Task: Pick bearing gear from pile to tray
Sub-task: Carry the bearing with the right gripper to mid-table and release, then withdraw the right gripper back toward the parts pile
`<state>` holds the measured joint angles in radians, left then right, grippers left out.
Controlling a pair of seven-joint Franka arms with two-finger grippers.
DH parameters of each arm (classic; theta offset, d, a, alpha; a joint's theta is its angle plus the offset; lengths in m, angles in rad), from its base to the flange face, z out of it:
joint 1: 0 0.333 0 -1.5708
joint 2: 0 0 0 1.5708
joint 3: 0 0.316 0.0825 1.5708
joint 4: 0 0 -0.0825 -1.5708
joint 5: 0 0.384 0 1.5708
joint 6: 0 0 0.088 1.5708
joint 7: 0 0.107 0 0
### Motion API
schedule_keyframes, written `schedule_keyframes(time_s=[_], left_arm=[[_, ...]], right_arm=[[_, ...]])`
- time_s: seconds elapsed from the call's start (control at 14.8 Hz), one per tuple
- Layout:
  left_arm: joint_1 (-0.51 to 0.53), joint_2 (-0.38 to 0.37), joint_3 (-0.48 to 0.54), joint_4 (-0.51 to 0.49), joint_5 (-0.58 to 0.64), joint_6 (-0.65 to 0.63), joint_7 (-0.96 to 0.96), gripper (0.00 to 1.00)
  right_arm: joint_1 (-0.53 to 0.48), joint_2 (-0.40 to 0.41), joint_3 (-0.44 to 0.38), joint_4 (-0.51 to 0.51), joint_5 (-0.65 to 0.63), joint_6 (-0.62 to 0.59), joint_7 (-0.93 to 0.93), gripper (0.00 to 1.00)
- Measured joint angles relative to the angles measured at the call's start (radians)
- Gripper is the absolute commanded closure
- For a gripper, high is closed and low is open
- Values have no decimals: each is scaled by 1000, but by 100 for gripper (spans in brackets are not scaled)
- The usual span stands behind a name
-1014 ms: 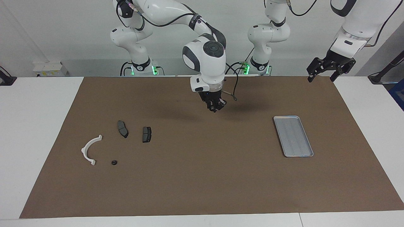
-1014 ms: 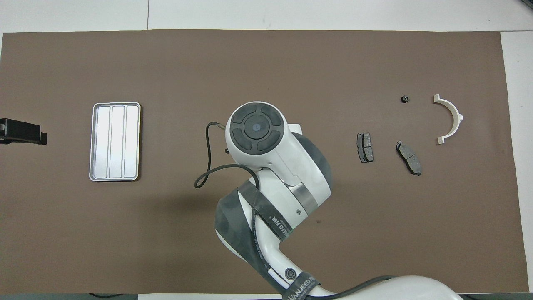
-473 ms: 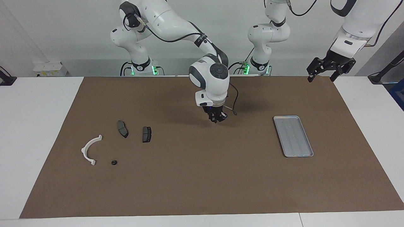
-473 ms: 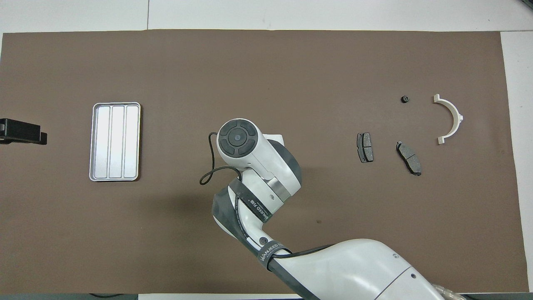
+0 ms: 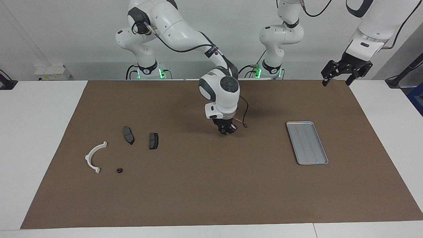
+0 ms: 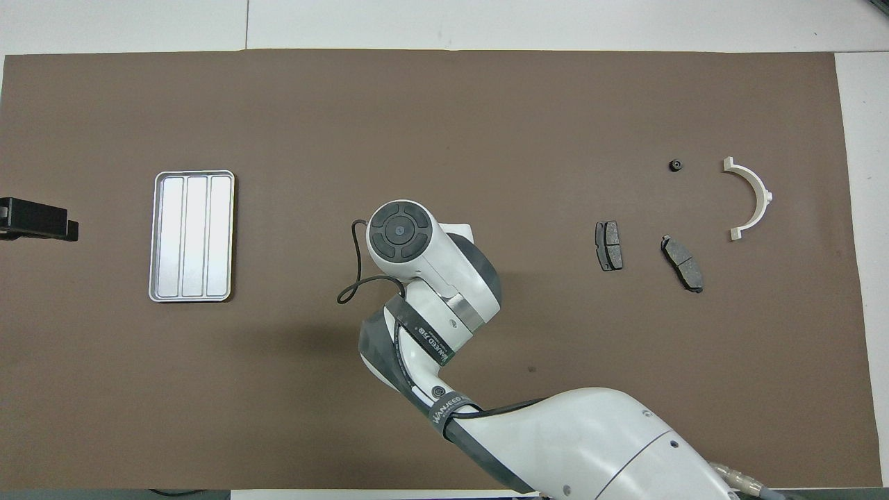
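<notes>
Hanging low over the middle of the worktop, just above the brown mat [image 5: 211, 185], the right pincer [image 5: 226, 130] is pointed straight down. Whether it is clenched, released or grasping a small part cannot be told; in the overhead view it is covered by its own wrist.

The pile is found well apart from it, toward the right arm's end of the worktop. There the one small black round piece [image 5: 119, 170], taken to be the bearing gear, lies on the mat just beside the white half-ring bracket [image 5: 88, 156]. It is farther from the robots than the two brake pads [image 5: 128, 135], and nothing touches it. Being round, it has no long axis, so probably no turn of the wrist is needed.

The tray [image 5: 307, 142] is placed toward the left arm's end of the worktop, with its long axis running away from the robots' edge. The right pincer stands about halfway between pile and tray.

The left pincer [image 5: 337, 79] is held released, high at the tray's end of the mat, and this arm waits. The pile is judged to be better reached by the right arm.
</notes>
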<state>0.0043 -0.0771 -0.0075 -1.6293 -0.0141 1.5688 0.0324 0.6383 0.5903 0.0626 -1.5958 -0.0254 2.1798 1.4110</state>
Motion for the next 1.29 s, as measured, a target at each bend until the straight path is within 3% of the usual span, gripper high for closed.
schedule_keyframes(time_s=[0.07,0.14,0.27,0.34,0.68,1.01,1.29], left_arm=[[0,0,0,0,0,0,0,0],[0,0,0,0,0,0,0,0],[0,0,0,0,0,0,0,0],[0,0,0,0,0,0,0,0],[0,0,0,0,0,0,0,0],[0,0,0,0,0,0,0,0],[0,0,0,0,0,0,0,0]], right_arm=[[0,-3,0,-4,0,2,0,94],[0,-3,0,-4,0,3,0,72],[0,-3,0,-4,0,3,0,8],[0,-3,-2,-4,0,1,0,0],[-45,-27,-21,95,-21,-148,-22,0],[-287,-139,-21,157,-21,-339,-417,0],[-464,-144,-22,143,-21,-346,-665,0]])
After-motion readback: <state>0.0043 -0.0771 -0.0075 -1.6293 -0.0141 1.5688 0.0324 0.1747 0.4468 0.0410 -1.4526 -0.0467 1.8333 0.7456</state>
